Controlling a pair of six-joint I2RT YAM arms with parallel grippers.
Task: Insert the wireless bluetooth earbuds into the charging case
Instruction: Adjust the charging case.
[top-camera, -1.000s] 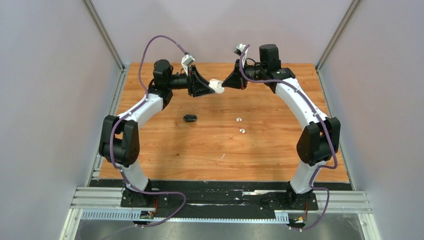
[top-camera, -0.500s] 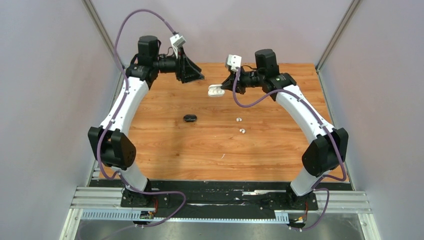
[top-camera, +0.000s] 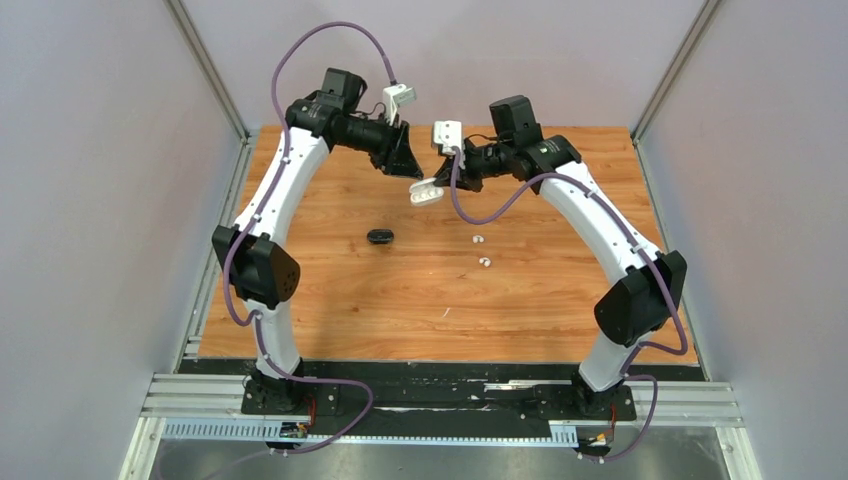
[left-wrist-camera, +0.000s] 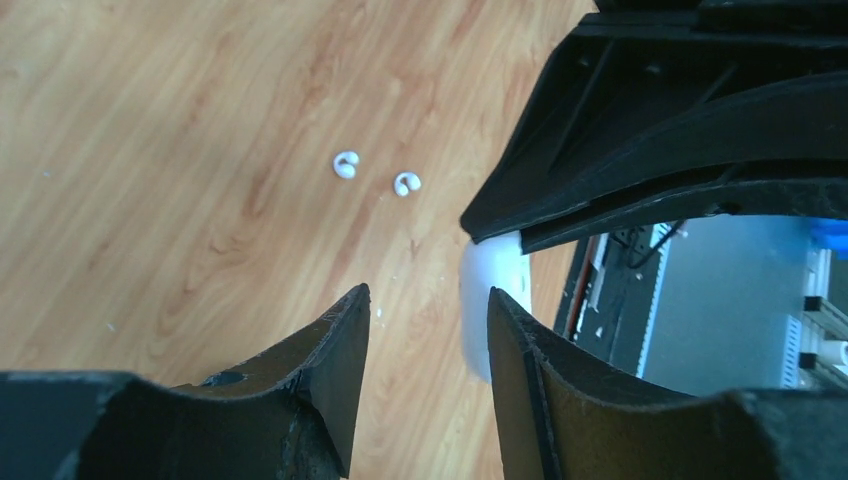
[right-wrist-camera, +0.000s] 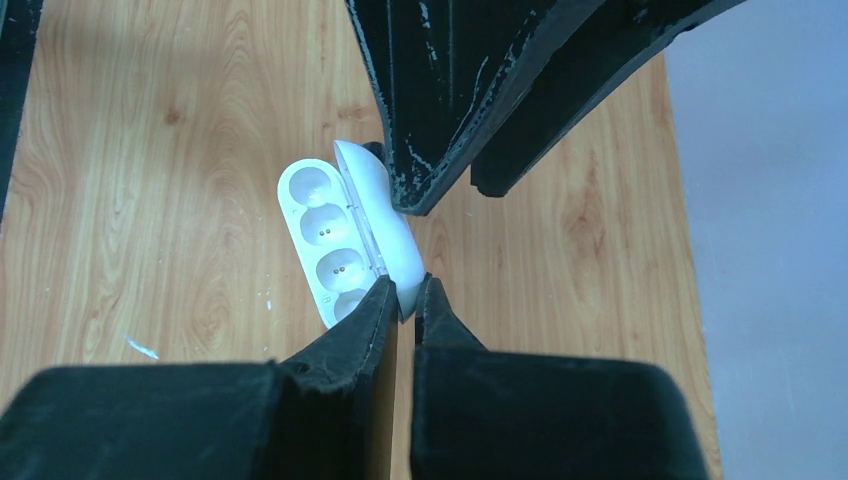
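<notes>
While aloft, right end effector (right-wrist-camera: 405, 297) tight on case (right-wrist-camera: 328, 226)

No lettering, brand, number or sign is legible on the charging case (right-wrist-camera: 330, 240) or the table (top-camera: 400, 300).

Top external: high, behind arm bases (top-camera: 268, 392), looks down-forward, whole table (top-camera: 400, 300) in frame. Left wrist: close, looks past left tool (left-wrist-camera: 428, 292) down at table. Right wrist: very close, past right tool (right-wrist-camera: 408, 290). Shared: white case (right-wrist-camera: 345, 235) in all three; white earbuds (left-wrist-camera: 346, 164) in top, left wrist.
</notes>
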